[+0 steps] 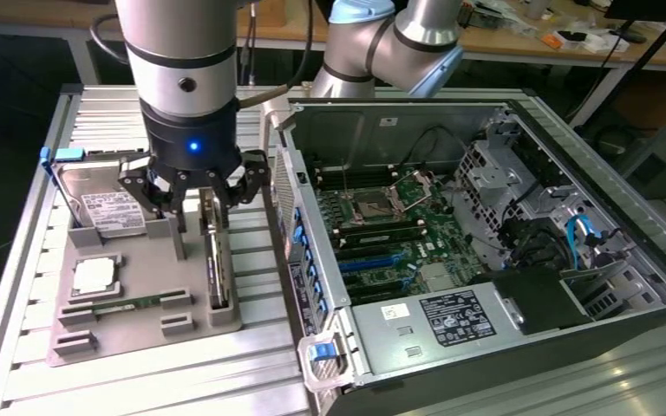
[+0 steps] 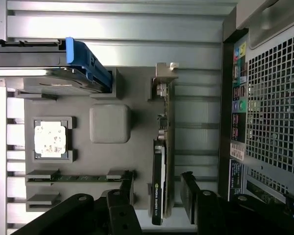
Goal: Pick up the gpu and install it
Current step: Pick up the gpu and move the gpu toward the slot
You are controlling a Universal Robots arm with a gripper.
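- Flanking the thin green circuit-card gpu [image 2: 162, 147]: boxy silver hard drive [image 1: 104, 206] and open metal computer case [image 1: 397, 108].
- Black gripper [image 2: 157, 188] straddles the gpu's end, jaws apart, not clamped.

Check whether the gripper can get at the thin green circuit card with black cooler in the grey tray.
Likely yes: the gripper hangs open right over the green card, straddling it, and nothing stands between its two sides and the card.

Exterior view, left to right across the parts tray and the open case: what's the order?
hard drive → gpu standing on edge in the tray → motherboard → blue cable
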